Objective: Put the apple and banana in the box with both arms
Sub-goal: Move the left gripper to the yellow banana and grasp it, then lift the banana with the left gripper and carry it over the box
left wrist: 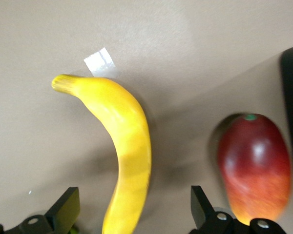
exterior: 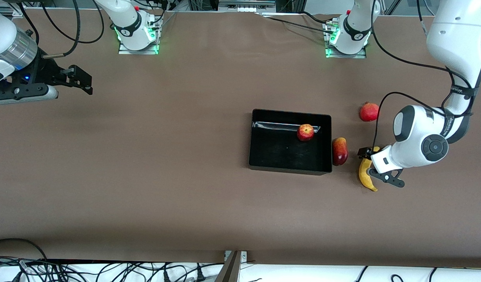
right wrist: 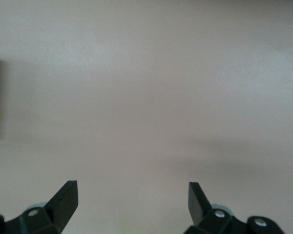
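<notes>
Apple (exterior: 305, 132), round, red with yellow streaks, inside glossy black box (exterior: 264, 156). Banana (exterior: 366, 175), smooth curved yellow, on the table beside an oblong red-yellow fruit (exterior: 340, 151), partly hidden by left gripper (exterior: 375, 166), fingers spread wide astride it. Right gripper (exterior: 83, 83) waits, fingers wide, above bare table at its own end.

A dark red-and-yellow fruit (exterior: 340, 151) lies beside a tray wall; a round red fruit (exterior: 369, 112) sits apart.
</notes>
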